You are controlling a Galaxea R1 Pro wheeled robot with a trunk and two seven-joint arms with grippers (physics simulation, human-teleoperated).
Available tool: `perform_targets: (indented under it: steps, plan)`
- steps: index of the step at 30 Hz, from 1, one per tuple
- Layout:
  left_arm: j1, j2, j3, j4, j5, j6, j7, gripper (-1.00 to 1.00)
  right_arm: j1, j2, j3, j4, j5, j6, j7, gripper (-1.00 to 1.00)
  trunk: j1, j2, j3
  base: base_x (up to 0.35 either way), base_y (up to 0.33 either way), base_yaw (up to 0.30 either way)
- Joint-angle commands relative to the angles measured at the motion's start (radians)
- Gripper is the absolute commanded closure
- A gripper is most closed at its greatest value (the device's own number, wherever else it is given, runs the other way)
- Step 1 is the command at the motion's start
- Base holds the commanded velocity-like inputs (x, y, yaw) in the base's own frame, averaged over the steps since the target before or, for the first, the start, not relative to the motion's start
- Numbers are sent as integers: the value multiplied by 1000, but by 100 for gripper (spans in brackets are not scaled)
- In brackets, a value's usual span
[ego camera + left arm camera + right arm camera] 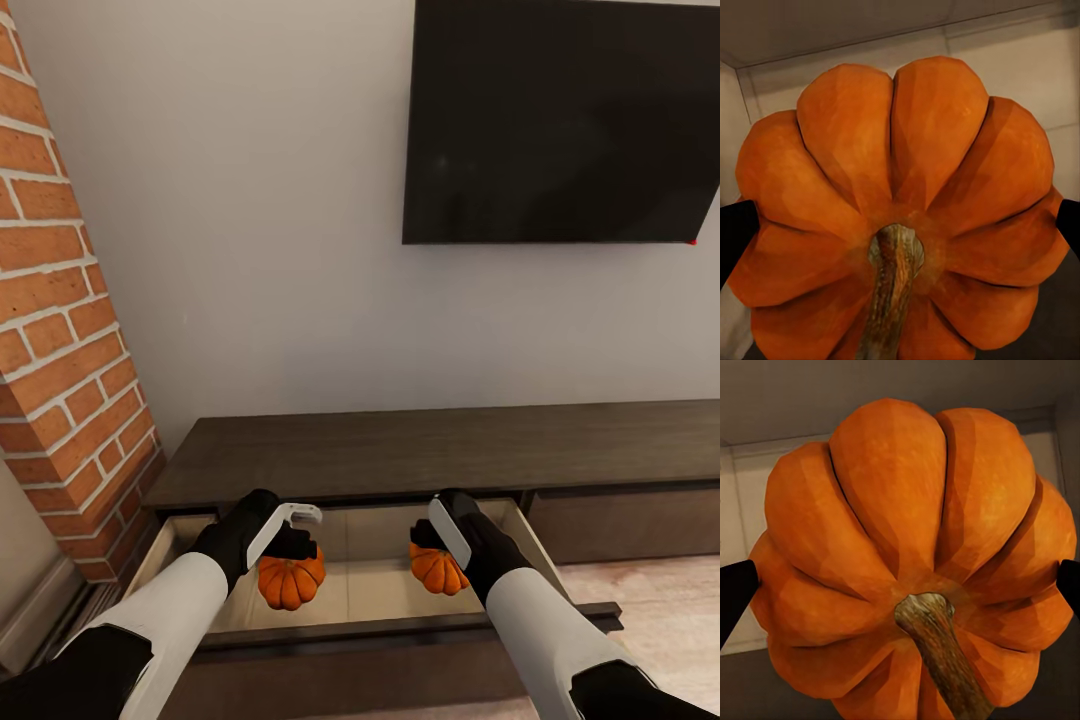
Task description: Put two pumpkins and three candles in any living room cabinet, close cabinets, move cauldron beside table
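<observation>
Pumpkins are the matter in hand: one is clamped in the left hand [292, 560], the left pumpkin [291, 578], and the other, the right pumpkin [438, 568], is clamped in the right hand [438, 548]. Both hang over the pale inside of the open drawer [375, 570] of the long dark cabinet [450, 450] under the wall television [565, 120], beside the brick column [60, 330].

In each wrist view the dark fingertips [735, 232] press the ribbed orange flanks from either side, the stem [894, 292] pointing back toward the camera; the right one [937, 652] likewise.

The step looks like the placing of the two pumpkins into the cabinet. Whether they already touch the drawer floor or hang just above it is hard to tell from the head view; probably just above.

Next would be lowering each until it rests on the drawer floor, opening the hands, and drawing the arms up clear of the drawer front [400, 630]. The candles, the shutting of the drawer and the cauldron appear still to be done.
</observation>
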Motion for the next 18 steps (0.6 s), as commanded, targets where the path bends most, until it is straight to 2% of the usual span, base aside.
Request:
perform_targets:
  steps: [1, 9, 13, 18]
  plan:
    - [-1, 1, -6, -1, 6, 4, 3, 100, -1, -1, 4, -1, -11, 2, -8, 100, 0, 0, -1, 7, 0, 0]
    - [-1, 1, -5, -1, 6, 4, 4, 100, -1, -1, 4, -1, -11, 2, -8, 100, 0, 0, -1, 2, 0, 0]
    - [-1, 1, -5, -1, 6, 4, 4, 100, -1, -1, 4, -2, -11, 2, -8, 100, 15, -28, -14, 0, 0, 0]
    - [-1, 1, -5, -1, 6, 4, 4, 100, -1, -1, 4, -2, -11, 2, -7, 100, 15, -28, -14, 0, 0, 0]
